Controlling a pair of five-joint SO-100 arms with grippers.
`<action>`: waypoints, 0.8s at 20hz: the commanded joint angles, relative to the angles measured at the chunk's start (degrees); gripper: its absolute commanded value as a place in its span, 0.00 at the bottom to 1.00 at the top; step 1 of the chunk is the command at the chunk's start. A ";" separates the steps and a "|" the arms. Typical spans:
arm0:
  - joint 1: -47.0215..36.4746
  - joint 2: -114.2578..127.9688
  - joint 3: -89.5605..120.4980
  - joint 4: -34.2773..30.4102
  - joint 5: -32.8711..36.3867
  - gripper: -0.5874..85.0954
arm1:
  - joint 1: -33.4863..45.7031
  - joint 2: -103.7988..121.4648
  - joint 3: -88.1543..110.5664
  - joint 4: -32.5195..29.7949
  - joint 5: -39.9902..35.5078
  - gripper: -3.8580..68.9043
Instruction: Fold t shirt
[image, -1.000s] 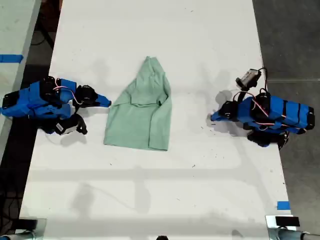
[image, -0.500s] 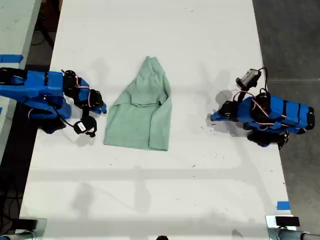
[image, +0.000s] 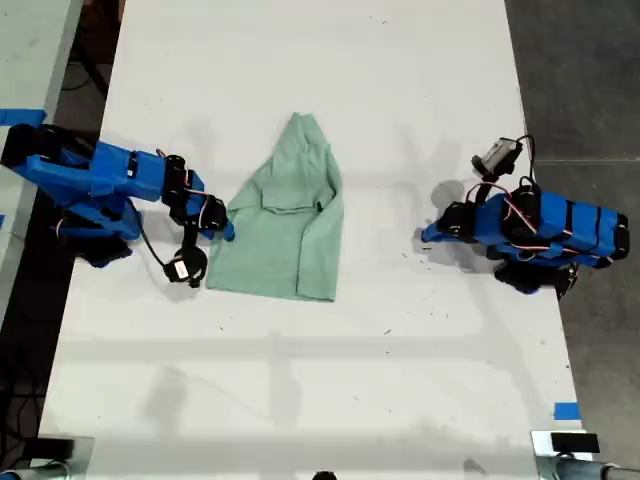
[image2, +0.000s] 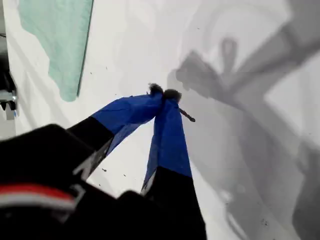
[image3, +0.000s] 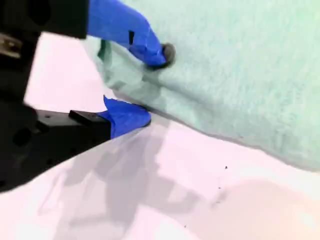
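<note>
My second gripper (image3: 152, 85) is open around the t shirt's (image: 285, 225) edge, maybe touching it. My first gripper (image2: 165, 94) is closed, empty, above the white table (image: 300, 400).

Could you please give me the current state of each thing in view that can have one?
t shirt: flat on the table, partly folded, narrowing to the far end, one edge between the second claw's jaws.
first claw: shut, empty, over bare table, apart from the shirt.
second claw: open, jaws either side of the shirt's edge.
table: white, carrying the shirt.
</note>
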 joint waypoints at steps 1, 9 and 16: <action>-2.29 -15.47 -10.02 2.20 1.67 0.00 | 0.35 0.62 2.55 1.05 -1.23 0.05; 3.16 -23.29 -49.39 31.29 -1.41 0.00 | 0.53 0.62 2.55 1.23 -1.58 0.05; 3.34 -46.23 -82.18 37.53 4.39 0.00 | 0.53 0.62 2.55 1.23 -1.76 0.05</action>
